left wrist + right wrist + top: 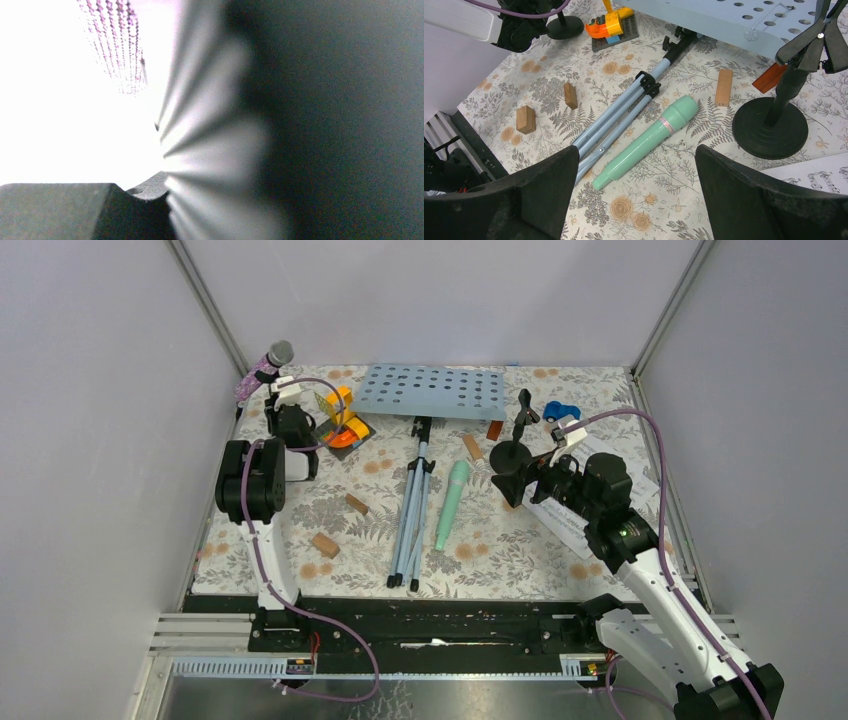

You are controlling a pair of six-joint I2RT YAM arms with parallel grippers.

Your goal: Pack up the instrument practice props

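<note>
Nothing looks packed yet: my right gripper hangs wide open over the mint mic at centre, the rack lies at 12 o'clock, and the purple mic is at 10 o'clock in my left gripper, whose jaws are closed on it.

The tripod legs lie mid-table, with the perforated rack at their far end. Just right of the legs lies a microphone; further right stands a mic holder, then sheet-music pages. Left of the legs lie two wooden blocks; far left and behind, another microphone is held tilted in my left gripper
</note>
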